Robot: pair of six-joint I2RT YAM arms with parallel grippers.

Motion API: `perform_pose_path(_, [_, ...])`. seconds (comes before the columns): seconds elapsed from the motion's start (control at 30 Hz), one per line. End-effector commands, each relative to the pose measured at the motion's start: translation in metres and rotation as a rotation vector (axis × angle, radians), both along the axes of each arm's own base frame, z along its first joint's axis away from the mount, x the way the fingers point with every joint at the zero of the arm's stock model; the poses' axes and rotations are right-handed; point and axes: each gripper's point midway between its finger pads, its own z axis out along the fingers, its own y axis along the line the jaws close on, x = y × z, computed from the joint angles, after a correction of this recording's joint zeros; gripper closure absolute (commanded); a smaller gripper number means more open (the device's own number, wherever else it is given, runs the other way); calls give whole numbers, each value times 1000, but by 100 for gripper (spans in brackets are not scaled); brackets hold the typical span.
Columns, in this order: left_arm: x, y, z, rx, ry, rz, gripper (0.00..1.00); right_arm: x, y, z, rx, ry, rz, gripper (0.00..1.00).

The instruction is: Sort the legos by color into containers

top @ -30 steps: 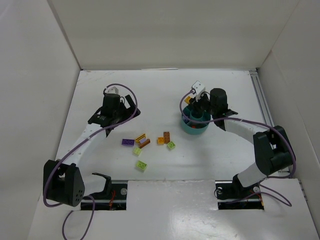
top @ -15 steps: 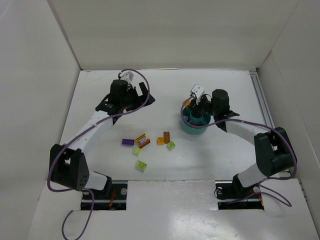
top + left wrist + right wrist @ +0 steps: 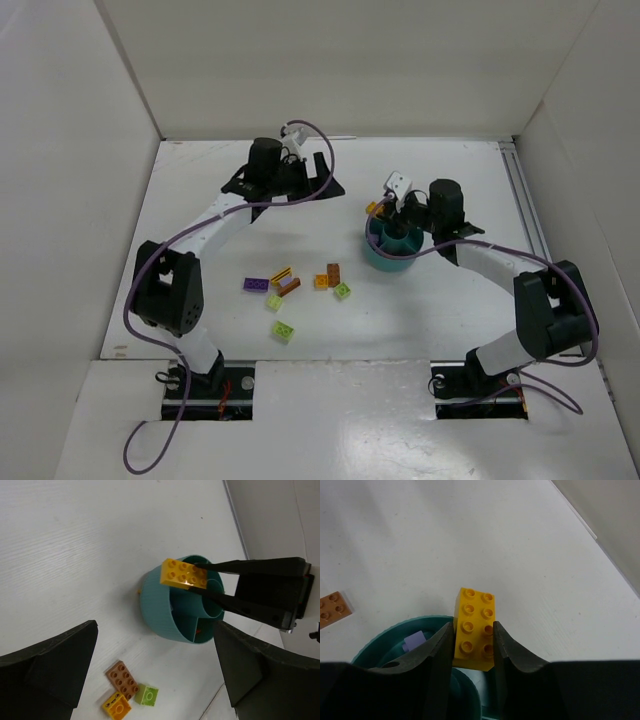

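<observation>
Legos [image 3: 290, 287] are mostly not sorted yet: nine of them lie loose to the left of the bowl [image 3: 155, 607], near it but apart, in purple, lime, brown and orange. Inside the bowl I can see a purple piece [image 3: 415, 641] in one compartment and a red piece in another; the other compartments are partly hidden. The right gripper [image 3: 471, 640] is closed on a yellow brick [image 3: 183, 574] and holds it studs up over the bowl's far-left rim, not yet dropped. So I judge the task is in its early part. The left gripper [image 3: 312, 182] has its jaws wide apart and holds nothing. Compared with one second ago, the left arm has swung from well left of the bowl to near its far-left side — the loose bricks have not moved.
</observation>
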Motion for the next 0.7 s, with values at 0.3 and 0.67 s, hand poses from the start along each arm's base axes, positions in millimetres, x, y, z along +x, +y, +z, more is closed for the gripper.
perform_pose_path(0.3, [-26,-75,30,-225,-76,-427,1,-16,9,51,33,-150,144,91])
perform_pose_path(0.67, [-45,-90,54,-410,-89,-567,2,-39,19,79,67,-229,274,91])
